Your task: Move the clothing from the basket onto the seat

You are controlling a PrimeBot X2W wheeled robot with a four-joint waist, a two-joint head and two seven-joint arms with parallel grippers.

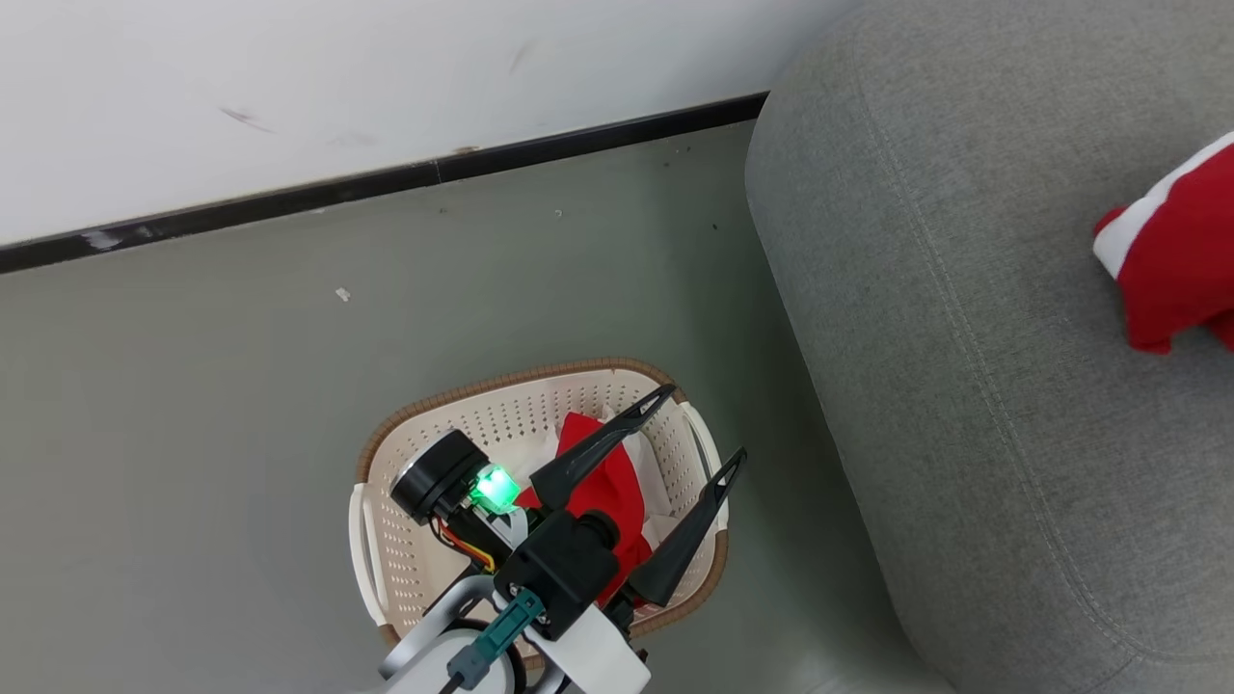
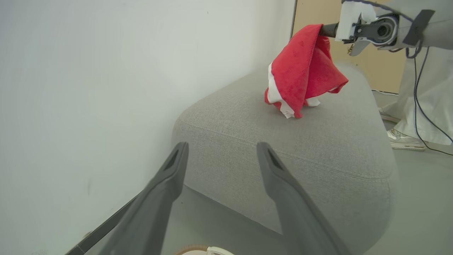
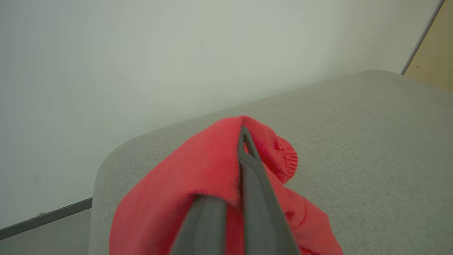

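- Right end effector [image 3: 244, 134] is clenched on a red garment [image 3: 198, 177], with fabric bunched over and between its dark fingers.
- That garment hangs in a drooping cone over the seat [image 2: 283, 148], well in from the rounded corner nearest the wall [image 2: 106, 88]. Its lowest folds seem to reach the cushion, though I cannot confirm contact.
- The step in hand looks like laying it down. To do that well, lower until the bulk rests on the cushion, then let go and lift straight up, so no fold snags a finger and drags toward the edge.
- It looks soft and plush: bright red, with white trim at the lower hem and one gathered edge.
- Left end effector [image 1: 704, 422] is released, its fingers spread above the basket [image 1: 434, 424], where a second garment [image 1: 603, 482], red with white parts, lies crumpled.
- That basket stands on the floor [image 1: 193, 434], just beside the seat's edge.
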